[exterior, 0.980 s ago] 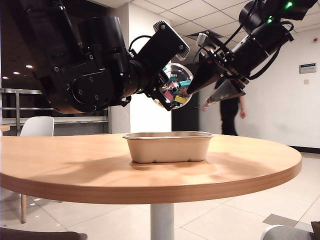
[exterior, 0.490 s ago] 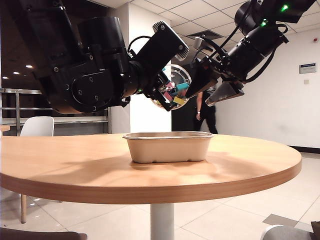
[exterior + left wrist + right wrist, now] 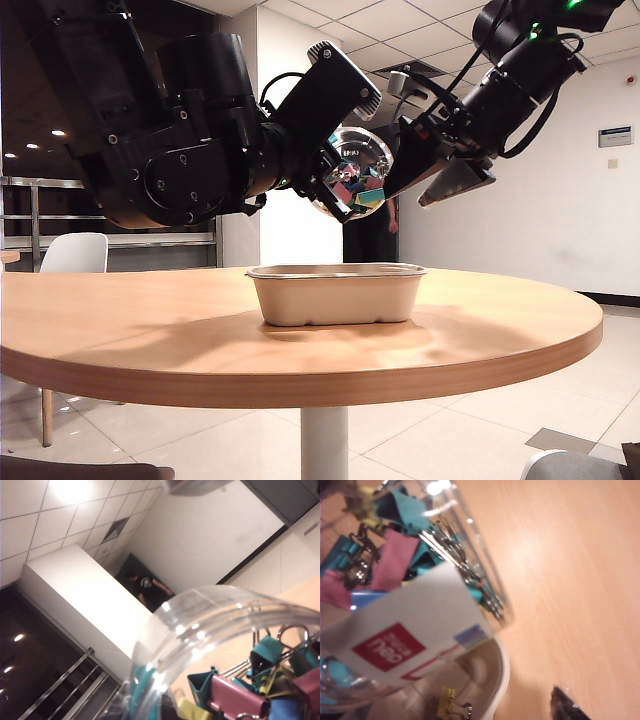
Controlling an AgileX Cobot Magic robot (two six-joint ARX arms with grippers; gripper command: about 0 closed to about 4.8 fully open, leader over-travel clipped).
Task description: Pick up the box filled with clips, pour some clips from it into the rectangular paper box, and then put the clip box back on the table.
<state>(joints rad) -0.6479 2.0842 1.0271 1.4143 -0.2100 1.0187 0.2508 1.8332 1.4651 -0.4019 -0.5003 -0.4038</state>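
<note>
White walls, a tiled ceiling and a dark doorway lie behind the round table (image 3: 480, 330); a person in black (image 3: 147, 587) stands far back by that doorway.

We see the left gripper (image 3: 338, 180) held high above the table, coming in from the left of the exterior view. Its jaws are clamped on the jar (image 3: 355, 172), which sits at its tip, tilted on its side. From the left wrist view the jar's clear curved wall (image 3: 200, 625) fills the foreground right in front of the gripper, and the clips (image 3: 235, 697) are heaped inside against it: pink, teal, yellow and blue ones with wire handles.

Straight below the left gripper and the jar stands the tray (image 3: 337, 293), upright on the table, well apart from both. Its rim is level and nothing touches it.

The right gripper (image 3: 445, 172) hangs just beside the jar on the side away from the left gripper, at much the same height, pointing down and toward it. Its fingers stand spread wide and hold nothing; we cannot tell whether a fingertip grazes the jar. The right wrist view looks past the jar's white label (image 3: 407, 635) with its red patch, with the clips (image 3: 395, 555) packed behind the clear wall. Under the jar in that view lies the tray's pale rim (image 3: 502, 672), and one yellow clip (image 3: 451, 704) rests inside the tray. One dark fingertip (image 3: 565, 705) shows over the bare wood.
</note>
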